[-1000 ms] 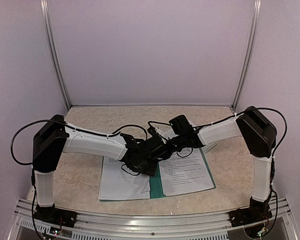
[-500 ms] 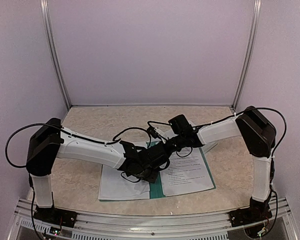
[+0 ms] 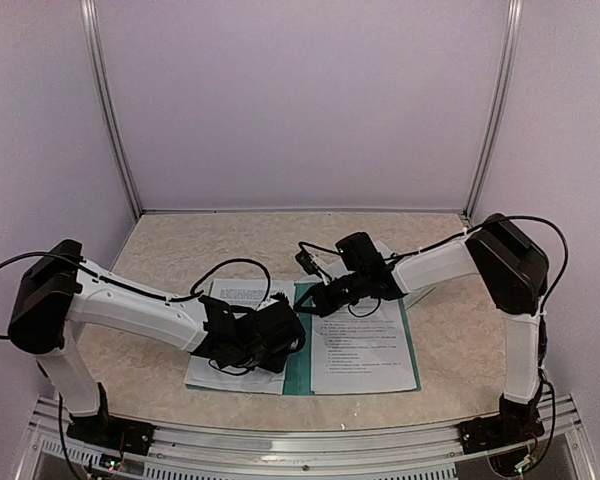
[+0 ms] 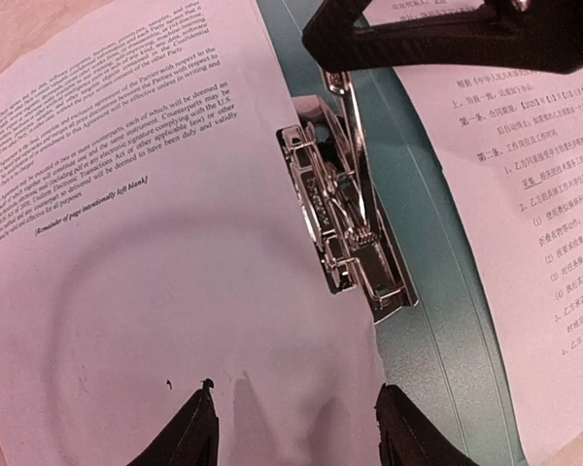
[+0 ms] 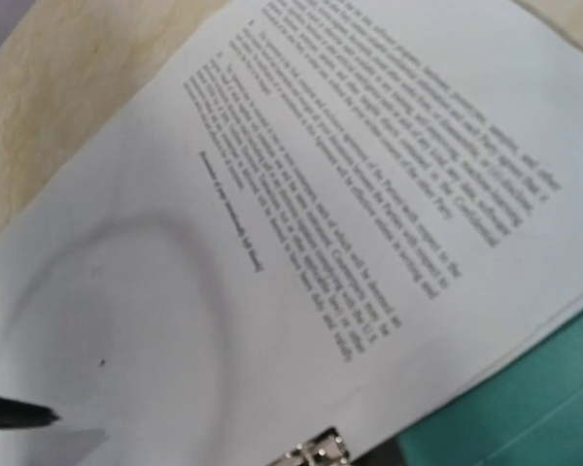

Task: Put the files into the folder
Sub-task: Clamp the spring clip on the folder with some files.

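The tabletop (image 3: 180, 240) spreads beige and marbled under me; the folder (image 3: 302, 358) lies open and flat on it, near the front edge, between my two arms; only its dark teal spine strip and a thin right border show, because the files cover both leaves.

The left sheet (image 4: 126, 252) sits on the left leaf, with English print at its top and its lower half blank; the right sheet (image 4: 525, 194) sits on the right leaf, printed in numbered lines; the bare teal strip runs between the two.

Down that strip lies the clip (image 4: 345, 223), silver and shiny, lengthwise along the spine; the left sheet's inner edge comes right up against it, and whether the paper is tucked under the metal I cannot tell.

My left fingers (image 3: 292, 337) hang low over the blank part of the left sheet, moderately spread, with only paper in the gap; one dark fingertip (image 4: 199, 432) shows at the bottom of my wrist view, its twin across from it; whether they touch the sheet I cannot tell.

My right fingers (image 4: 330, 41) are pressed together into a single black wedge; the point sits just at the far end of the clip, by its thin wire lever.
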